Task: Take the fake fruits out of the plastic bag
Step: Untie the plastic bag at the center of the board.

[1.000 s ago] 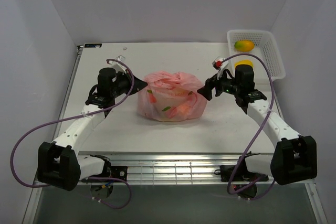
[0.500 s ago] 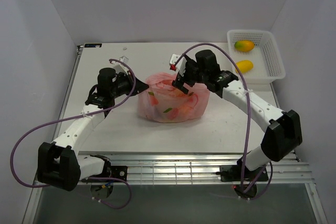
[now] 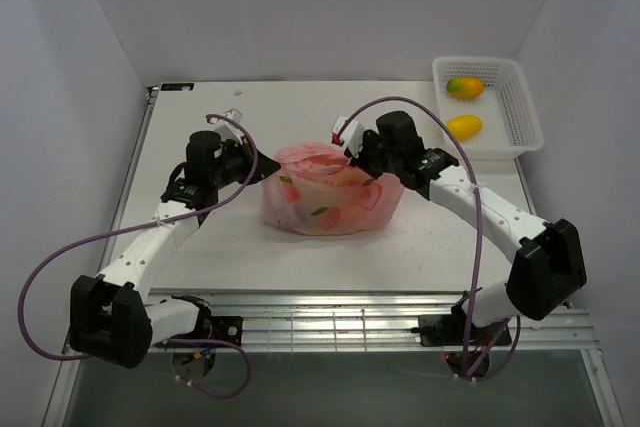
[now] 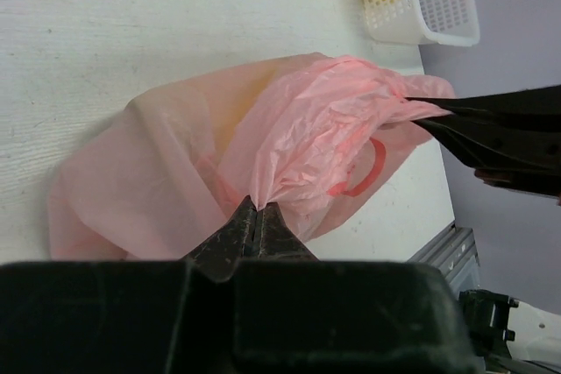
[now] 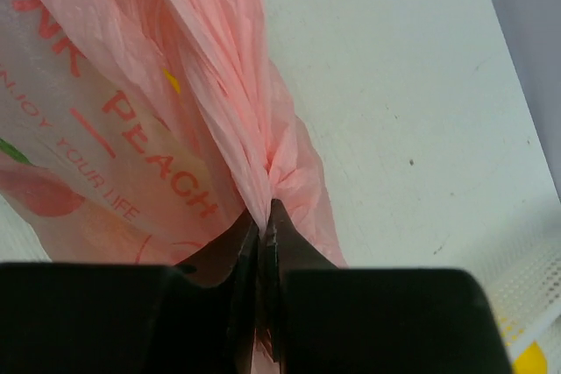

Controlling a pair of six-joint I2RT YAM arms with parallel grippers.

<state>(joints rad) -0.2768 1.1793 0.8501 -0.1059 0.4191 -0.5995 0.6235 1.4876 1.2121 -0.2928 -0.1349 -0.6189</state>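
The pink plastic bag (image 3: 325,192) sits mid-table with peach prints on it. My left gripper (image 3: 272,164) is shut on the bag's left edge, the plastic bunched between its tips (image 4: 257,208). My right gripper (image 3: 368,165) is shut on the bag's right upper edge, with a pleat of bag (image 5: 219,85) pinched at its tips (image 5: 264,212). Two fake fruits lie in the white basket (image 3: 508,97): a yellow-green-red mango (image 3: 465,87) and a yellow one (image 3: 464,126). Fruits inside the bag show only as vague coloured shapes through the plastic.
The white lattice basket (image 4: 438,6) stands at the table's far right corner, its corner also in the right wrist view (image 5: 526,295). Grey walls close in on three sides. A metal rail runs along the near edge (image 3: 330,322).
The right arm swung left from beside the bag to over its mouth, then its open jaws shut on the bag's right edge. The left arm kept its grip and barely moved.
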